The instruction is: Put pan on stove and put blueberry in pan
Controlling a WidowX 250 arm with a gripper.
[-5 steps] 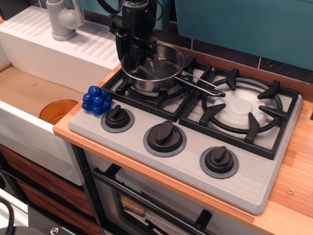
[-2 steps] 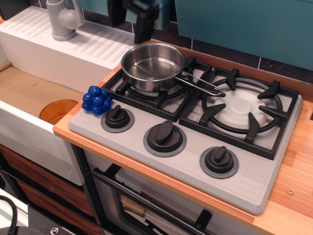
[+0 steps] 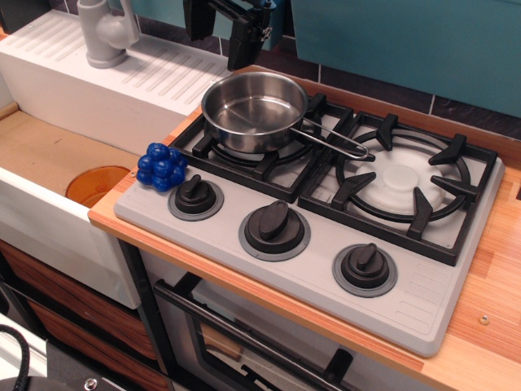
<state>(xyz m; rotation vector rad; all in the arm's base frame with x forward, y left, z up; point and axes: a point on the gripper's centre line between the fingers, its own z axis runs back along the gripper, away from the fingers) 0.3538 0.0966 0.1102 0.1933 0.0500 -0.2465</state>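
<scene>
The shiny steel pan [image 3: 254, 112] sits on the left grate of the grey stove [image 3: 423, 285], its wire handle pointing right toward the second burner. The pan is empty. The blueberry [image 3: 161, 166], a cluster of glossy blue balls, lies on the stove's front-left corner, just left of the first knob. My gripper [image 3: 218, 37] hangs above and behind the pan, at the top edge of the view. Its two black fingers are apart and hold nothing.
A white sink unit with a grey tap [image 3: 104, 32] stands to the left. An orange disc [image 3: 96, 184] lies in the basin. Three black knobs [image 3: 275, 226] line the stove front. The right grate [image 3: 403, 183] is bare. Wooden counter runs to the right.
My gripper let go of the pan's rim and rose up and back from it. The pan stays on the left grate. The blueberry has not moved.
</scene>
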